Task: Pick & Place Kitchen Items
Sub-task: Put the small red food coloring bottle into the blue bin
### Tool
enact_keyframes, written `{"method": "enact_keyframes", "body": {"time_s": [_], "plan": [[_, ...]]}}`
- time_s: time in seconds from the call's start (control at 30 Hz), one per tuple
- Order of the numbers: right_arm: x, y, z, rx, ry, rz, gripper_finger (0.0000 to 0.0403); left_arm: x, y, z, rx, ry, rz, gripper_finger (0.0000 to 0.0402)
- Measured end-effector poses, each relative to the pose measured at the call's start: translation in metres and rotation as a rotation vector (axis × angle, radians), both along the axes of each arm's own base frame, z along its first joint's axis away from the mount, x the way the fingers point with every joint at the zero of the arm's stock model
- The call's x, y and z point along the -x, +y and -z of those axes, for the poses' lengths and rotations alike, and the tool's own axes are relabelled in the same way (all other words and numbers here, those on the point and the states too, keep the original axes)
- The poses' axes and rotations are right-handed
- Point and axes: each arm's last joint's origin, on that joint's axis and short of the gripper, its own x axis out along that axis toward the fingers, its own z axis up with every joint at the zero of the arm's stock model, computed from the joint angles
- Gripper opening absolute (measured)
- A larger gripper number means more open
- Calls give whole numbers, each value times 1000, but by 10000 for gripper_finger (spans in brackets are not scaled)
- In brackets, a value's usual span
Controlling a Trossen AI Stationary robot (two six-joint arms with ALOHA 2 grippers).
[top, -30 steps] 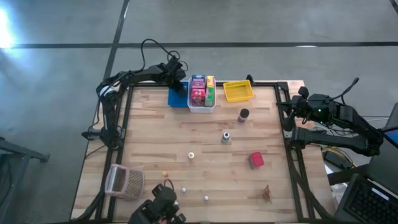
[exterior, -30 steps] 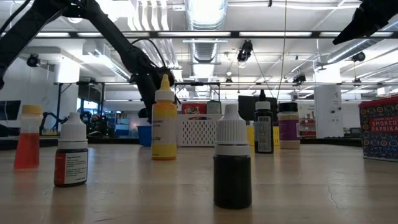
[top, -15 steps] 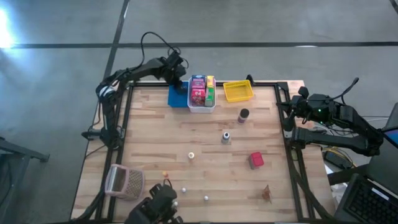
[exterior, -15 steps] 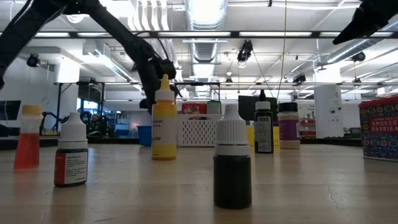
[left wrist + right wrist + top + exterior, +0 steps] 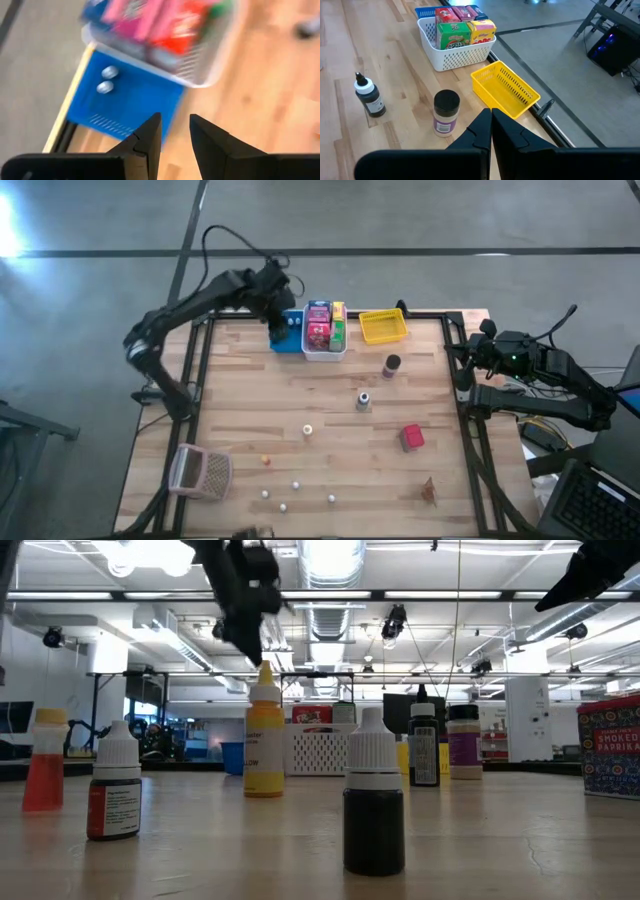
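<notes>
My left hand above the blue bin
Its fingers stand slightly apart, holding nothing; two grey jars lie inside the bin

Boxes, pink, red, green & yellow, are packed upright in the white bin at the counter's far edge. Two small grey round items are seen in the blue bin next to it. A dark-lidded jar stands upright near the yellow bin; a dark dropper bottle w/ white cap stands nearer mid-counter. A red box is set towards the right. Tiny white-capped bottles are scattered along the near edge.
</notes>
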Motion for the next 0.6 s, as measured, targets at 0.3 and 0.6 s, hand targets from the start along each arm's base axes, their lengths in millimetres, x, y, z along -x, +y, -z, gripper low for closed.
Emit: {"method": "enact_keyframes", "body": {"time_s": [0.3, 0.6], "plan": [[0, 0, 0, -1, -2, 1, 8, 9, -122, -25, 33, -128, 298, 106], [0, 0, 0, -1, -1, 1, 8, 25, -232, 9, 36, -38, 596, 110]]}}
